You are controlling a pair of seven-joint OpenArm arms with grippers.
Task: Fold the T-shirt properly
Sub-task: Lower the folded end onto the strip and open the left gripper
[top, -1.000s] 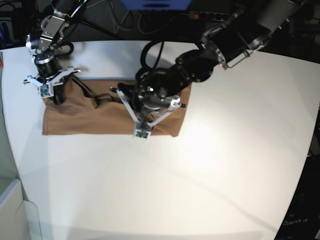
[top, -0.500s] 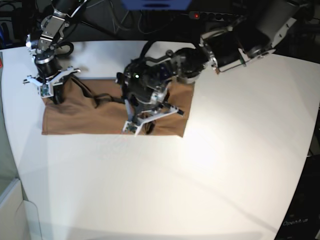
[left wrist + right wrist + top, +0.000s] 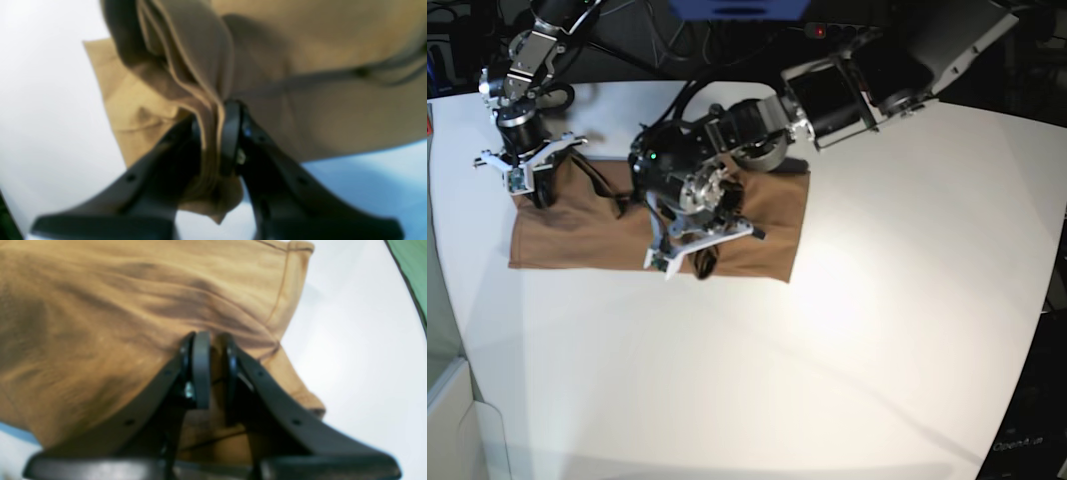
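T-shirt (image 3: pixel 577 235): brown, folded into a wide band on the white worktop (image 3: pixel 877 330) | left gripper (image 3: pixel 215 140): over the band's middle, near its front edge, pinching a bunched fold of the fabric lifted off the worktop | right gripper (image 3: pixel 213 370): at the band's far corner, pressed together on the cloth there

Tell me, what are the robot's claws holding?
Both hold the T-shirt: left gripper pinches a bunched fold, right gripper pinches fabric near a hemmed edge.
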